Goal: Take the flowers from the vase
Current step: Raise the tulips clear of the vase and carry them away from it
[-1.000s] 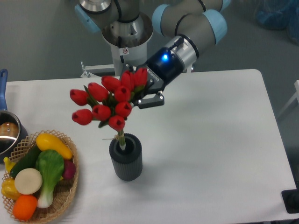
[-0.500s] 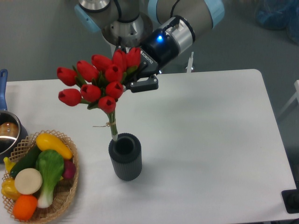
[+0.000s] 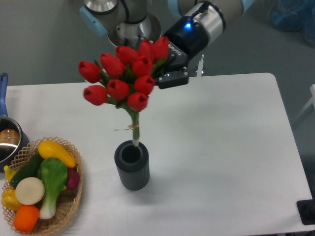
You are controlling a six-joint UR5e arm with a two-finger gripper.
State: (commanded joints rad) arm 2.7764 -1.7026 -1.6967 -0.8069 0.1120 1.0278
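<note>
The flowers, a bunch of red tulip buds with green leaves and a twine-tied stem, hang in the air above the table. My gripper is shut on the right side of the bunch's head, its fingers partly hidden behind the buds. The stem's lower end sits right at the mouth of the vase, a dark grey ribbed cylinder standing upright at the table's front centre. Whether the stem tip is still inside the rim I cannot tell.
A wicker basket of colourful vegetables sits at the front left. A metal pot with a blue handle is at the left edge. The robot base stands behind the table.
The gripper rose and shifted right with the flowers, drawing the stem further up out of the vase. The vase stayed put.
</note>
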